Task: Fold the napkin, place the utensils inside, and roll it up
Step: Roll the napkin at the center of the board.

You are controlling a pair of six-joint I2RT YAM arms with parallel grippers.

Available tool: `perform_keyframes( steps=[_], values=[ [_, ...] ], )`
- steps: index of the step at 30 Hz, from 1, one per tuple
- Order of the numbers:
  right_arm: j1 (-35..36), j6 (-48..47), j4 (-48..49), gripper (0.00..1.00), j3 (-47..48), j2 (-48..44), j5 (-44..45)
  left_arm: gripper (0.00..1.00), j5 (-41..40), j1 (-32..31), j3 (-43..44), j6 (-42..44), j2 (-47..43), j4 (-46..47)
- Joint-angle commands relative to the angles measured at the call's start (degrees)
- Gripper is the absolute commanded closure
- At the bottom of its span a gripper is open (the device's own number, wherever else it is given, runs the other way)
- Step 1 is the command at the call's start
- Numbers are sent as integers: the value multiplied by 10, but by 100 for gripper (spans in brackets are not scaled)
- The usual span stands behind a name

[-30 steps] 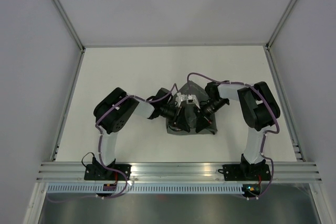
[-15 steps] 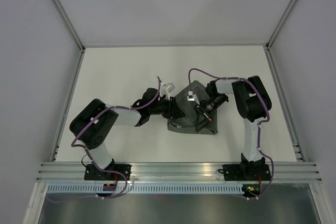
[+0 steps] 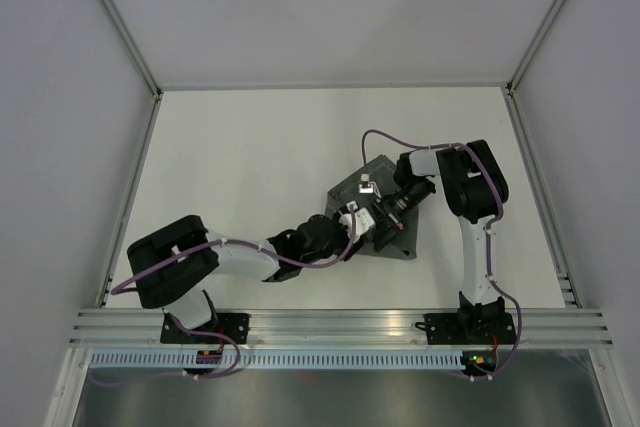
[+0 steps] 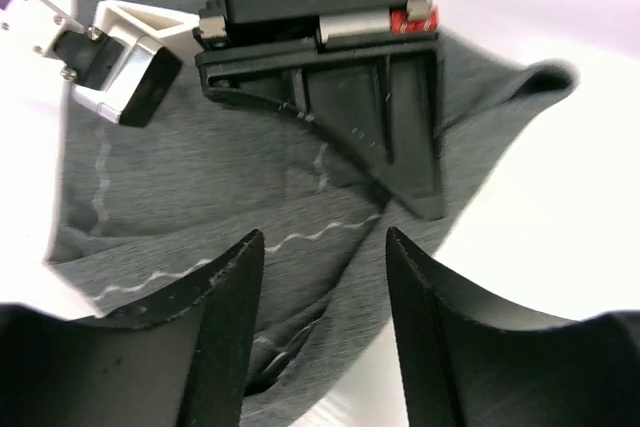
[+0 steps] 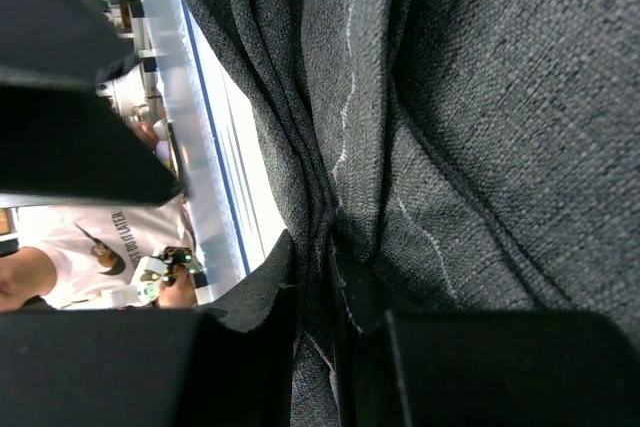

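Note:
The dark grey napkin (image 3: 385, 179) lies bunched in folds right of the table's middle. My right gripper (image 3: 386, 225) is shut on a bundle of its folded layers (image 5: 335, 197), and its fingers (image 4: 400, 137) press down into the cloth. At the napkin's near-left edge, my left gripper (image 3: 358, 223) is open, its fingers (image 4: 225, 297) hovering above the cloth. The utensils are hidden inside the cloth.
The white tabletop (image 3: 240, 147) is walled on three sides. An aluminium rail (image 3: 340, 325) runs along the near edge, by both arm bases. The two grippers are almost touching over the napkin.
My left arm has risen a little, and its jaws have opened wider. The right gripper keeps its pinch on the cloth.

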Motion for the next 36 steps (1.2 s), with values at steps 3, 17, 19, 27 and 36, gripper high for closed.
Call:
perform_keyframes(
  steps=[3,17,19,27,36],
  values=[
    [-6,-35,78,100,0,39,119,40,-146,-58,-18,198,46,72],
    [-13,-32,76,100,3,46,125,23,-155,-124,-44,283,72,145],
    [-12,-32,76,100,4,47,124,22,-145,-130,-43,277,54,121],
    [-15,-27,74,99,9,51,122,22,-118,-153,-32,269,46,60],
    [-18,-32,64,100,15,57,119,34,-103,-148,-12,322,110,53]
  ],
)
